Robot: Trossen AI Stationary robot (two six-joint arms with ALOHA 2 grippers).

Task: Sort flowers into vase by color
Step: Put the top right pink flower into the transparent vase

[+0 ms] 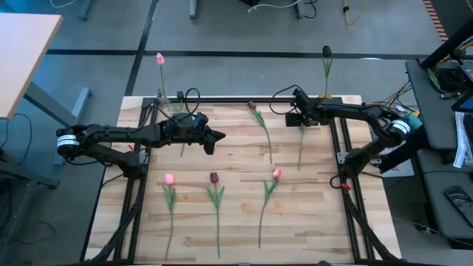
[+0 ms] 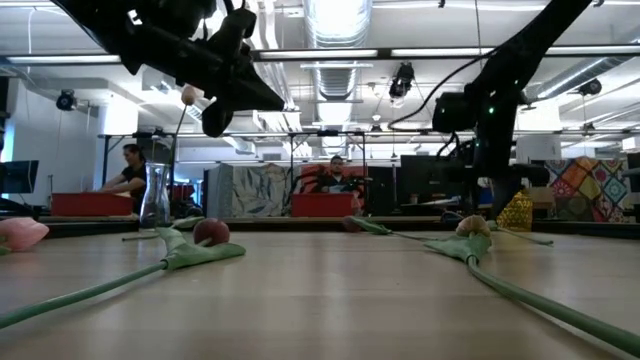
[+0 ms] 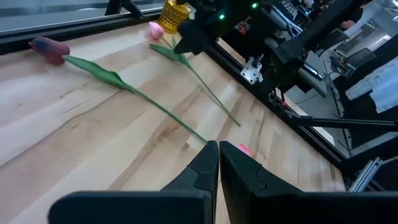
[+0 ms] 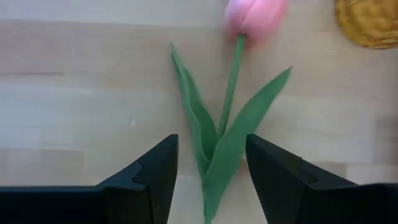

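Pale wooden planks make up the table (image 1: 310, 222), framed by black rails along its far edge and both sides, with grey floor all round; at the far left corner a clear vase (image 1: 160, 96) holds one pink tulip (image 1: 160, 58) upright, just beyond the far rail; the left gripper (image 1: 215, 138) hangs over the left half of the boards, its fingers (image 3: 205, 168) pressed together with nothing between them, and bare wood lies open beneath it; along the near part of the table three flowers lie well apart, heads toward the far edge: a pink tulip (image 1: 169, 179), a dark maroon tulip (image 1: 213, 177) and another pink tulip (image 1: 276, 174), stems running toward the near edge; a second maroon tulip (image 1: 253, 106) lies near the far rail, its stem slanting into the middle; to its right the right gripper (image 4: 208, 168) is low over a pink-headed flower (image 4: 255, 15), fingers (image 4: 155, 171) partly open on either side of the stem and leaves without closing on them; at the far right corner a yellow vase (image 3: 173, 14) carries a dark tulip (image 1: 327, 52).
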